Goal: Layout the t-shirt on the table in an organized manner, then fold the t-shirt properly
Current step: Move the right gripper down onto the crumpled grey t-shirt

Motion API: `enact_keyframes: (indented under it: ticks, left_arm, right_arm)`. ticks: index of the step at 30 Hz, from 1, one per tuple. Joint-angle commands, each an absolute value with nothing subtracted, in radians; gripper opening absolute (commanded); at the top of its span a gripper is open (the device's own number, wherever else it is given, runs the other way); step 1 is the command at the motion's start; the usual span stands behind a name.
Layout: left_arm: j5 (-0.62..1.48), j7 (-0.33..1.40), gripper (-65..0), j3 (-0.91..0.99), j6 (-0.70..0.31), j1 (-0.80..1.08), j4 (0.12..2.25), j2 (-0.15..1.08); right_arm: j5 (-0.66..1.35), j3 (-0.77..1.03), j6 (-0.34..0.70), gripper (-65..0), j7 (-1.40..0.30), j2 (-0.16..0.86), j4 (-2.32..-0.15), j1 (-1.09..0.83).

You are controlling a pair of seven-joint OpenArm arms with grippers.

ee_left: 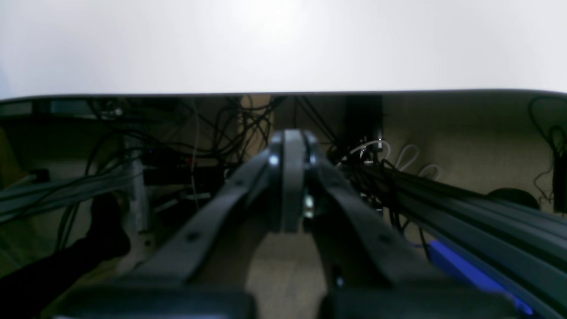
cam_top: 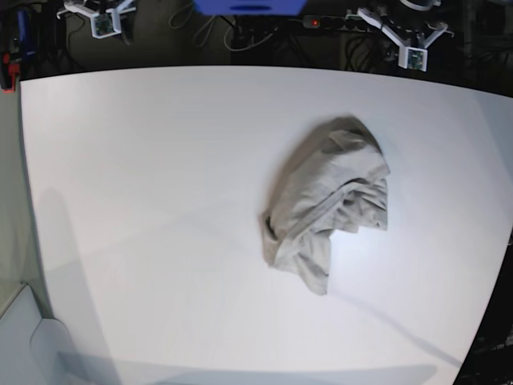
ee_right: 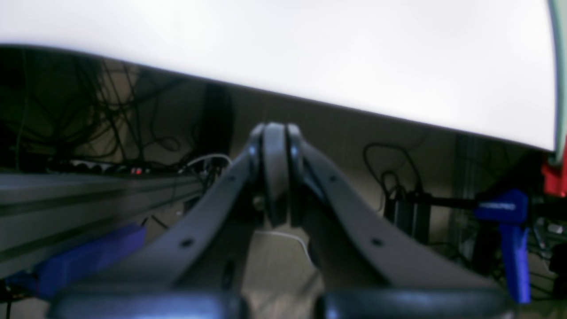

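Note:
The t-shirt (cam_top: 333,196) lies crumpled in a grey-beige heap on the white table (cam_top: 144,200), right of centre in the base view. It shows in neither wrist view. My left gripper (ee_left: 292,146) is shut with nothing in it, off the table beyond its far edge (ee_left: 283,94), and shows at the top right of the base view (cam_top: 411,44). My right gripper (ee_right: 274,137) is also shut and empty, off the table at the top left of the base view (cam_top: 103,18). Both are far from the shirt.
Tangled black cables (ee_left: 230,124) and aluminium rails (ee_right: 88,195) run beside the table's far edge near both grippers. A blue clamp (ee_right: 509,230) and a red part (ee_right: 556,179) sit at the table's corner. A blue block (cam_top: 248,6) lies between the arms.

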State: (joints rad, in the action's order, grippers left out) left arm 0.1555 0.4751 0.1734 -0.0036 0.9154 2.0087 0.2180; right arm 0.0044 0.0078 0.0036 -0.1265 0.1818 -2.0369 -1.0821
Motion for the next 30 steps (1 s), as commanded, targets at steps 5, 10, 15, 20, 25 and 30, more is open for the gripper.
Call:
enact_keyframes:
  ticks: [5, 10, 15, 20, 25, 30]
  left_arm:
    - [0.366, 0.460, -65.0, 0.216, -0.002, 0.888, 2.026, 0.222]
    - [0.529, 0.469, -65.0, 0.314, -0.002, 0.817, 2.026, 0.223]
    - [0.539, 0.469, -65.0, 0.358, -0.004, 0.760, 2.026, 0.226]
    - [0.545, 0.470, -65.0, 0.392, -0.004, 0.722, 2.026, 0.222]
    - [0.539, 0.470, -64.9, 0.398, -0.004, 0.704, 2.026, 0.226]
    - [0.539, 0.472, -54.5, 0.415, -0.004, 0.700, 2.025, 0.225]
  right_arm:
    - [0.005, 0.008, 0.005, -65.0, -0.122, 0.185, -2.045, -1.050]
    - [0.005, 0.007, 0.005, -65.0, -0.122, 0.185, -2.046, -0.977]
    - [0.005, 0.002, 0.005, -65.0, -0.125, 0.185, -2.046, -0.889]
    - [0.005, -0.015, 0.005, -61.1, -0.130, 0.183, -2.046, -0.791]
    - [0.005, -0.091, 0.005, -44.3, -0.131, 0.183, -2.046, -0.685]
    - [0.002, -0.225, 0.005, -33.3, -0.154, 0.194, -2.045, -0.564]
